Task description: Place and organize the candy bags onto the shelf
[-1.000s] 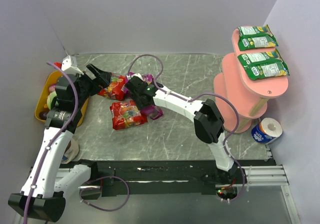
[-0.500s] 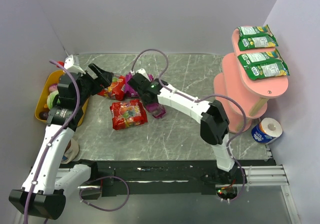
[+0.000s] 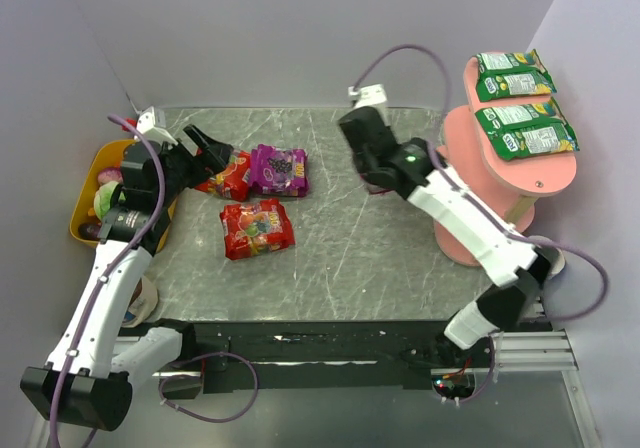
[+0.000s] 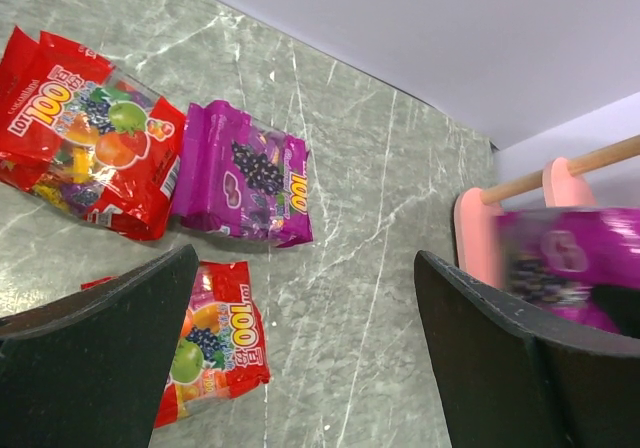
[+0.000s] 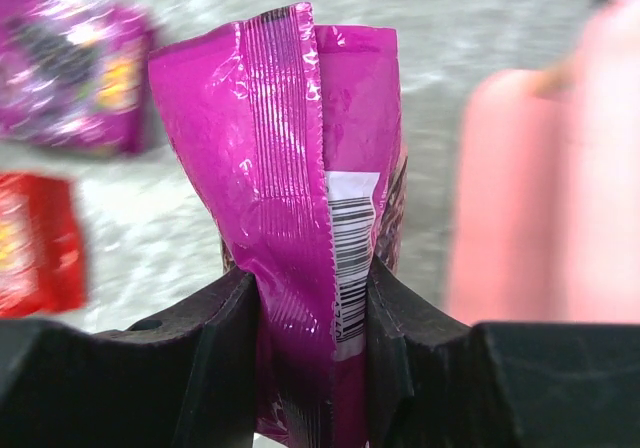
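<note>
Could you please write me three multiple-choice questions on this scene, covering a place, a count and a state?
1. On which tier of the shelf do the green candy bags lie? A bottom B top C middle
2. How many candy bags lie on the table? A two B three C five
3. The right gripper is: A open, empty B shut on a green bag C shut on a purple bag
Answers: B, both rest on the top board. B, two red bags and one purple packet. C, its jaws pinch the purple bag.

Two green bags (image 3: 525,131), two red bags (image 3: 257,228), seemingly two purple bags (image 3: 278,169), one shelf (image 3: 520,173).
</note>
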